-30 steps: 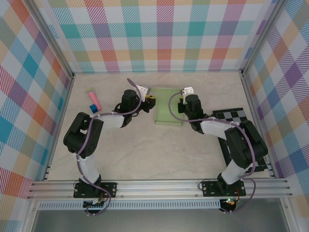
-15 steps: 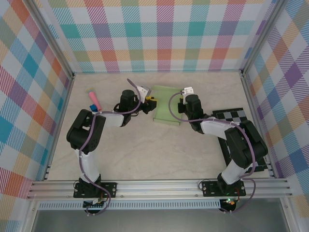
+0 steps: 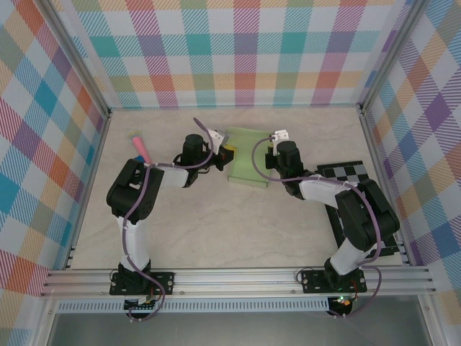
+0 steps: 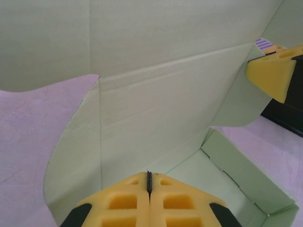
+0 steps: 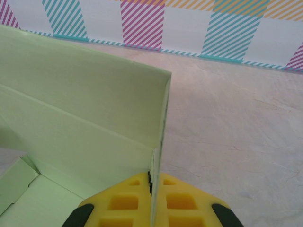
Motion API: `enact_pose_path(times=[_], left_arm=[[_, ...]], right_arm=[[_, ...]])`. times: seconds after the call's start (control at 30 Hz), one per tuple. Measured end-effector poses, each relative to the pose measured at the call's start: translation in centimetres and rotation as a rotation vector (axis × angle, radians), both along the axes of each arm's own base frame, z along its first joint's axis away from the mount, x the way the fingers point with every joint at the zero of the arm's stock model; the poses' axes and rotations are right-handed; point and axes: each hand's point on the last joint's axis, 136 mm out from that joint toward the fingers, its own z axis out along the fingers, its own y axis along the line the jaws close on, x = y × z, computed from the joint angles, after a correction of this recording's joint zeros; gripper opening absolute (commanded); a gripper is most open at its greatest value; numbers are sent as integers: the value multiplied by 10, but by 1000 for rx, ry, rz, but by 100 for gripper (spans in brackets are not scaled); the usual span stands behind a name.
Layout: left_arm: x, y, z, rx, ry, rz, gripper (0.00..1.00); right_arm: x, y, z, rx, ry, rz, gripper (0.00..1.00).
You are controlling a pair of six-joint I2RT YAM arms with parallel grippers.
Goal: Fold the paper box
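From above, the paper box point(image 3: 248, 162) lies in the middle of the table point(image 3: 216, 223), toward the back, between the two arms. The left gripper point(image 3: 225, 153) is at its left edge and the right gripper point(image 3: 271, 153) at its right edge. A checkered board point(image 3: 346, 173) lies on the right side and a pink-and-blue stick point(image 3: 139, 148) on the left, well apart from the box.

In the left wrist view, the left gripper point(image 4: 149, 176) has its yellow pads pressed together, with a thin dark seam between them. The tips are over the half-raised paper box point(image 4: 156, 109); I cannot tell if they touch it. One yellow finger point(image 4: 271, 71) of the other arm is at the far wall.

In the right wrist view, the right gripper point(image 5: 154, 177) is closed on the upright side wall of the paper box point(image 5: 85, 118), and the card edge goes down between the pads.
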Motion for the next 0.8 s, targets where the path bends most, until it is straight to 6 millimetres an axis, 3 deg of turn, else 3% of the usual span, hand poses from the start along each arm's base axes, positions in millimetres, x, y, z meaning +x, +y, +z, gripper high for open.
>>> enact_pose_path(times=[0.3, 0.37, 0.4, 0.47, 0.5, 0.67, 0.8], left_arm=[[-17, -33, 12, 14, -58, -8, 2], [-19, -36, 14, 13, -66, 1, 17], [-20, -35, 15, 11, -69, 11, 41], [-20, -28, 17, 12, -78, 30, 75], [-20, -22, 19, 13, -82, 37, 79], [-11, 21, 28, 18, -129, 75, 83], [-1, 41, 30, 33, -160, 72, 71]], right_arm=[[-2, 1, -4, 60, 34, -20, 0], [-2, 0, -5, 63, 37, -26, 0], [-2, 0, -5, 62, 37, -29, 0], [-3, -1, -5, 58, 37, -32, 0], [-3, -1, -5, 54, 36, -31, 0], [-3, 0, -3, 18, 25, -1, 0], [-2, 4, 2, -5, 6, 48, 0]])
